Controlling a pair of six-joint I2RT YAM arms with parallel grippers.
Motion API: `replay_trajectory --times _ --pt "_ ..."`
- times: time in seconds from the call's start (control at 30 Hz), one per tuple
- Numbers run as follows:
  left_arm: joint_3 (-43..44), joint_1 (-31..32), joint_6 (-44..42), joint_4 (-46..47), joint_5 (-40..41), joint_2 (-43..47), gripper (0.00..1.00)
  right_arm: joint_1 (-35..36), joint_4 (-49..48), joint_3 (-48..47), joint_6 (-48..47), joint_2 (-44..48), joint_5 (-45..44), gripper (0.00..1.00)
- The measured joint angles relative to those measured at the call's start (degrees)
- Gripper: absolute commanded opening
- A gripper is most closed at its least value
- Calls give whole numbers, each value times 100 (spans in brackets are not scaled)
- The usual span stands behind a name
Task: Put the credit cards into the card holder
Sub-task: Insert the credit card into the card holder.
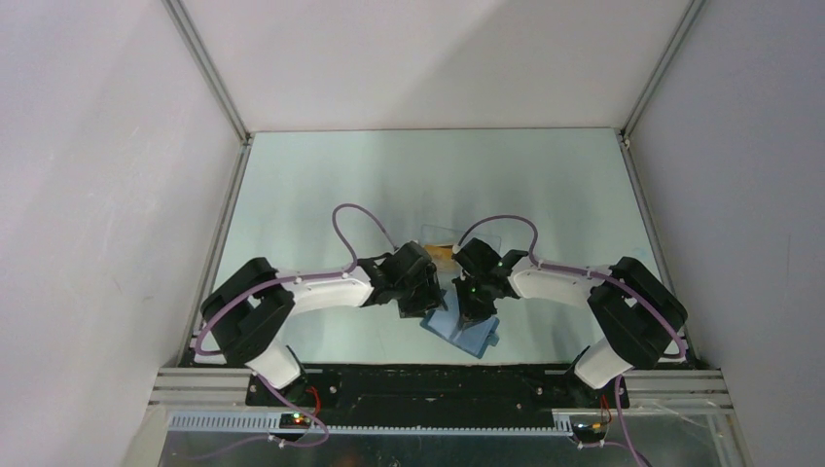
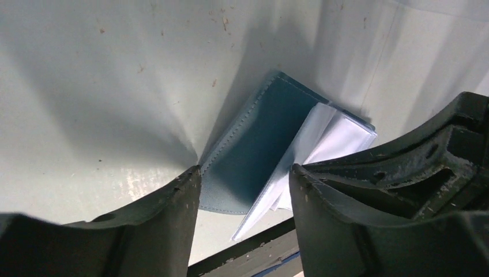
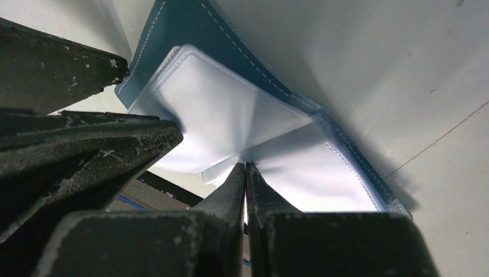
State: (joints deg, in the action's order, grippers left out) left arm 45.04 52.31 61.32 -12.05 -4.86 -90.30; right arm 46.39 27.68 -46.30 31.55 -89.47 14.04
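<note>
My right fingers (image 3: 245, 173) are pressed together, pinching a pale inner sleeve of the open flat blue folding card holder (image 3: 190, 26) on the pale tabletop (image 2: 86, 86). My left fingers (image 2: 245, 175) stand apart, astride its cover. Just behind is a clear plastic box (image 1: 459, 233) with an orange-gold card (image 1: 443, 255).

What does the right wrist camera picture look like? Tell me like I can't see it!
The right claw, shut tight, seems to pinch a thin whitish plastic sleeve of the open blue card holder, which lies on the pale table. Dark, scuffed parts of the left arm crowd in from the left.
</note>
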Motion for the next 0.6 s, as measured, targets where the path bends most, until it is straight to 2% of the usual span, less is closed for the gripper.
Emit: replay_trajectory --times 0.1,0.13,0.17,0.2,0.23,0.43,0.6 --pt "96 -15 -76 -103 -28 -114 38 0 -9 0 -2 0 11 5" --pt "96 -24 -101 -136 -26 -120 26 0 -13 0 -2 0 15 5" --pt "94 -31 -116 -144 -13 -120 20 0 -17 0 -4 0 22 5" --pt "94 -37 -144 -181 4 -125 6 0 -20 0 -7 0 31 5" --pt "85 -37 -142 -179 -4 -125 3 0 -24 0 -11 0 35 5" --pt "-162 -20 -22 -2 -24 0 0 -2 -11 -33 -79 -22 50 5" --pt "-778 9 326 24 68 678 0 -2 76 -225 -195 -197 17 5"
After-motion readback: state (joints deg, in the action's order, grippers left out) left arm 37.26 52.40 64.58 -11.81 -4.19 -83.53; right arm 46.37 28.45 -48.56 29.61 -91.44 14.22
